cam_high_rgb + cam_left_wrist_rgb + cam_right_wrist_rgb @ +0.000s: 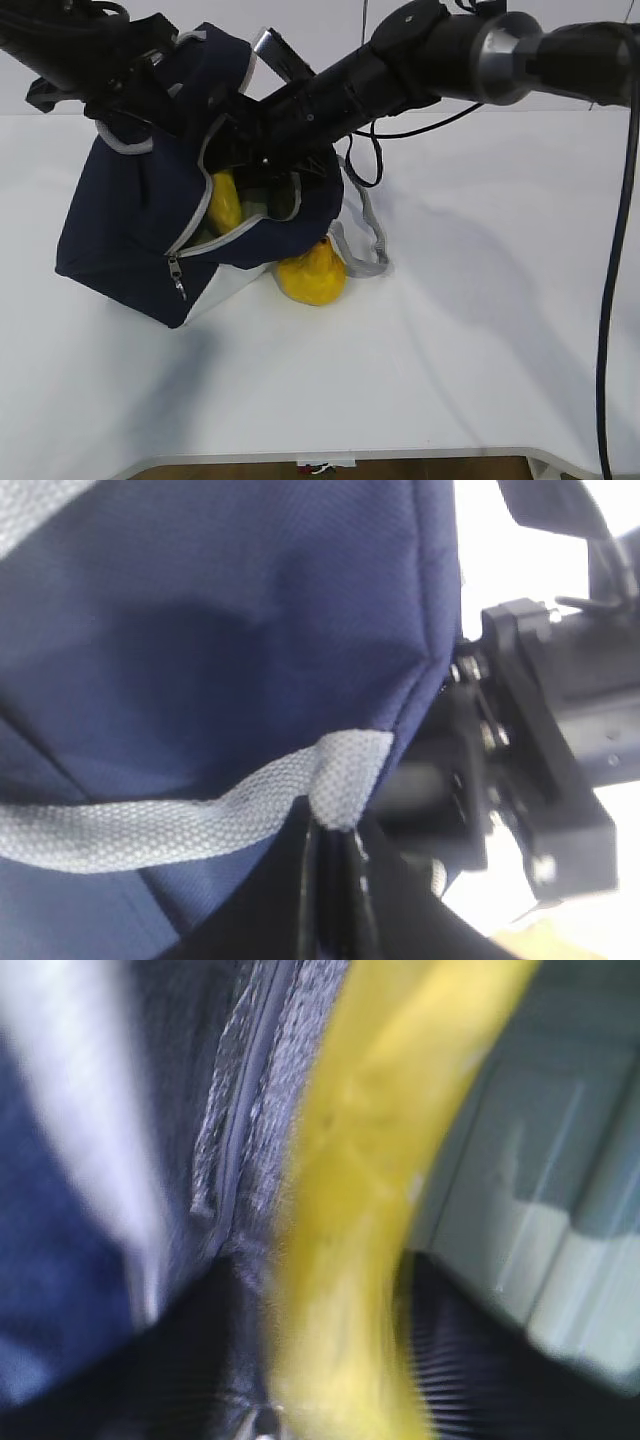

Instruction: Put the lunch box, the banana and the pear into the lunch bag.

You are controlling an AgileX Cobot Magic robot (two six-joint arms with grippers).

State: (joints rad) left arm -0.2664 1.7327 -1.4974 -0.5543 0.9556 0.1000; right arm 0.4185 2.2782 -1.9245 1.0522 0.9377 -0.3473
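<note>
The large boxy navy-blue fabric lunch bag (130, 235) sat tilted at the left of the exterior view, its grey-zippered mouth gaping toward the centre of the frame. In the left wrist view the left gripper (335, 825), at the bottom centre, had its jaws pressed together on the grey webbing handle (180, 820), holding the bag up. The right gripper (250, 150) was buried in the bag's mouth; its fingertips were hidden, but the long curved yellow banana (370, 1200) ran lengthwise between dark jaw shapes in the right wrist view, so it appeared to be clamped partway open on the fruit. Beside the banana, at the right of that view, lay the pale sage-green lid of the flat clear lunch box (530, 1230), already inside. The small squat yellow-orange pear (312, 272) lay on the white table (480, 330) near the centre, tucked against the bag's lower edge beside a loose grey strap (365, 240). The risks seemed plain: letting go too early could drop the banana against the zipper edge and out of the slanted opening; the strap could snag the arm; and any shift of the sagging bag could roll the pear away.
</note>
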